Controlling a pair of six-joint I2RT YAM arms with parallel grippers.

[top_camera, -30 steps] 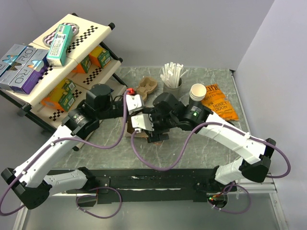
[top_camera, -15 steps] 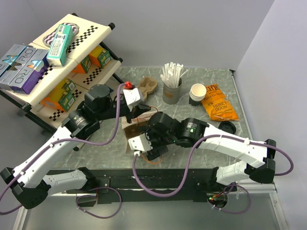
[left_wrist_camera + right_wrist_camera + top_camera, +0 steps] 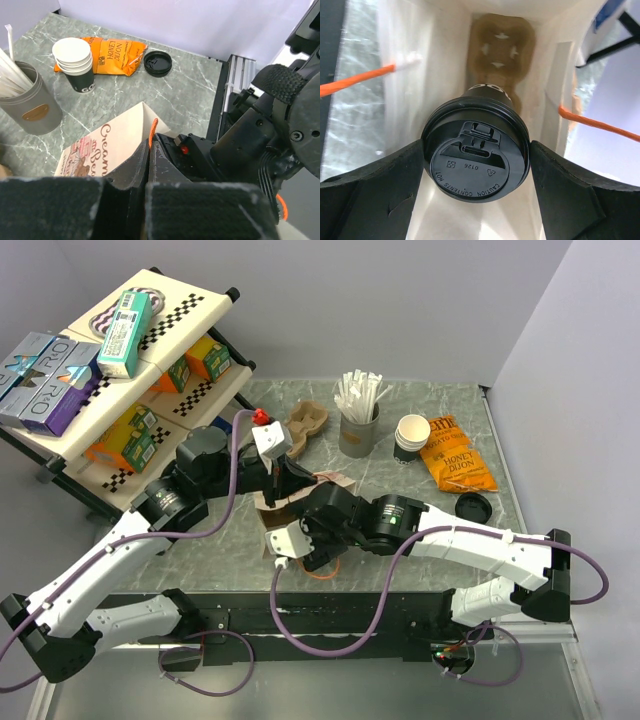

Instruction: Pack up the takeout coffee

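**Jaws on both arms are gripping: one on the coffee, one on the bag**

Right gripper (image 3: 476, 150) has its two dark fingers (image 3: 380, 192) pressed against opposite sides of the takeout coffee (image 3: 474, 170), holding it by the rim of its round black lid. The cup hangs upright in the mouth of the paper bag (image 3: 400, 60), with pale bag walls on either side of it. How deep the cup sits in the bag cannot be told. A brown cardboard cup carrier (image 3: 497, 47) lies at the bottom of the bag, below the cup. Orange handle cords (image 3: 355, 82) trail off both long sides of the bag.

Left gripper (image 3: 149, 150) is closed, pinching an orange handle cord above the top edge of one bag wall and holding the mouth open.

To do this step well, the cup probably needs to travel straight down, upright and centred over a pocket of the carrier. It should stay clear of the bag walls and cords. Brushing a wall could tilt the cup or fold the bag inward. Letting go looks safest only once the cup's base is seated, with the left pinch holding until then.

Seen from overhead, the right arm sweeps low across to the bag, its wrist bent so the fingers point down into the opening. The left arm stretches diagonally to the far side of the bag, its gripper nearly level above that edge.
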